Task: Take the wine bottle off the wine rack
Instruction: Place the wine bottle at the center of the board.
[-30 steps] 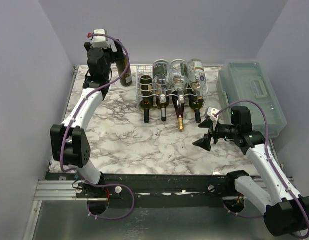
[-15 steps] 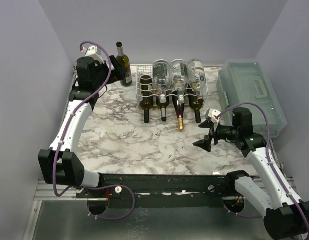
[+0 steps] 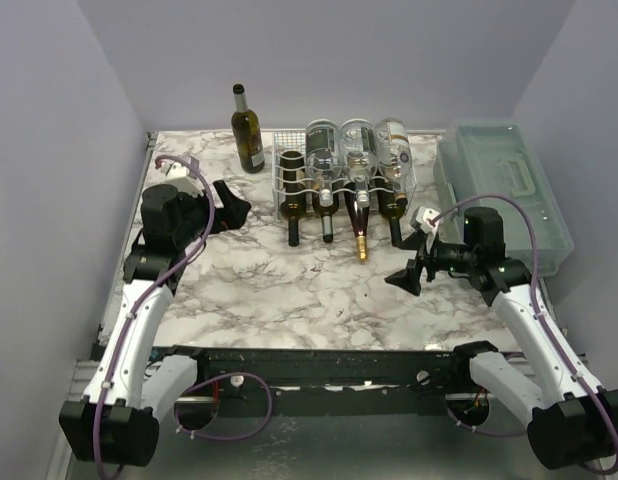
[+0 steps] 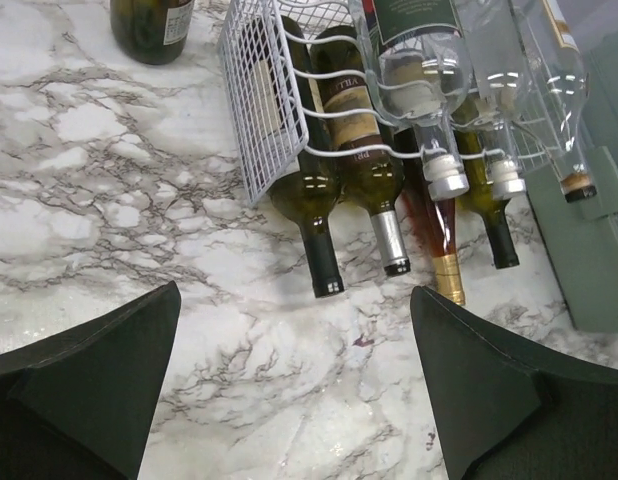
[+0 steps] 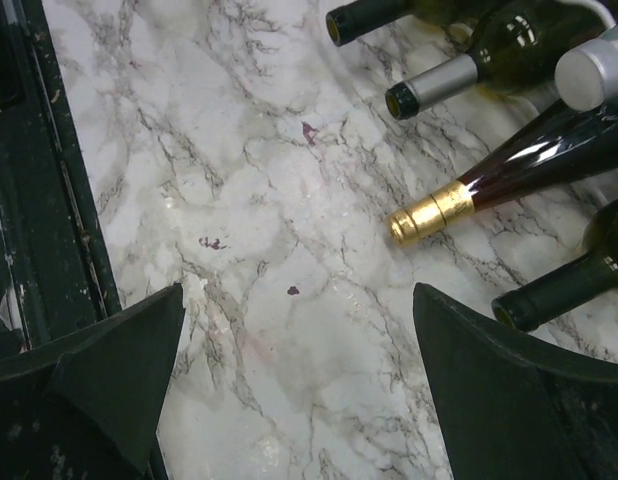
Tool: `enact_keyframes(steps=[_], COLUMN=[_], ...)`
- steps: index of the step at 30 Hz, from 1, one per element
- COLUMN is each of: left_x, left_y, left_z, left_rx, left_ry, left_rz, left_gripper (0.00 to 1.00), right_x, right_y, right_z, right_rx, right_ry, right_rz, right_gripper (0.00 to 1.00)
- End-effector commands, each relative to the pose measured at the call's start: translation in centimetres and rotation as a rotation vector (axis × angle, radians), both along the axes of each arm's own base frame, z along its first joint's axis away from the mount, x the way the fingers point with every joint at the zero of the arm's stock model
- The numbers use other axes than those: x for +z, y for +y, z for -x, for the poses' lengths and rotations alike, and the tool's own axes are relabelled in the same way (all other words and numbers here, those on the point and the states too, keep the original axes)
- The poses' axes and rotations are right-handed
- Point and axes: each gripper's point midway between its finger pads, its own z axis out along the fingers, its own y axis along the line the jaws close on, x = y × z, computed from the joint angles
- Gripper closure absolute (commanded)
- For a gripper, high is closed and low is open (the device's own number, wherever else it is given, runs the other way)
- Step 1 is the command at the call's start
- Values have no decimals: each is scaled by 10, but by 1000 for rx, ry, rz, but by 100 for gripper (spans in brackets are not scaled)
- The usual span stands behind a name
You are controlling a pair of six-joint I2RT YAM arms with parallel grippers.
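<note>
Our dark glass wine bottle (image 3: 247, 128) stood upright, upper left on the marbled counter (image 3: 279, 290), beyond our wide-spread left hand (image 3: 234, 204), beside the white wire wine rack (image 3: 281, 170).

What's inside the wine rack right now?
In the wine rack, lower tier: four dark bottles, necks sticking out the front, one with a gold cap. Upper tier: three clear bottles, leftmost cradle empty. They hide much of three dark bodies beneath.

A dark green wine bottle (image 3: 248, 135) with a pale label stands upright just left of the white wire rack (image 3: 282, 172), not touching it. The two-tier rack cradles other bottles (image 3: 357, 150) lying necks forward.
</note>
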Motion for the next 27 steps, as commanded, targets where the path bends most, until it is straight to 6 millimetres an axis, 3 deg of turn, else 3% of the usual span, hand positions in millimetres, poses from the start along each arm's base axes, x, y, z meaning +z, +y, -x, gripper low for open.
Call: enact_keyframes(steps=[1,3,7,13,18,27], left_x=[-9,-11,4,4,4,3], left_y=[9,10,8,5,4,3], left_z=[26,34,43,44,44,44], left_rx=[-16,-15,-33,-50,-52,-56], left_ry=[-137,-186,-276,-267,-264,-259], left_rz=[-87,-93,-93,-90,-84,-80], left_gripper=[1,1,1,1,1,1], right_x=[33,44,64,89,87,71], right_y=[-1,-2,-3,-12,-26,-42], right_z=[-19,-28,-52,-102,-139,-177], right_rx=[-36,-65,-139,-350,-517,-750], right_ry=[-6,19,66,60,72,64], right_rz=[6,12,1,-41,-27,-15], right_gripper=[0,0,0,1,2,7])
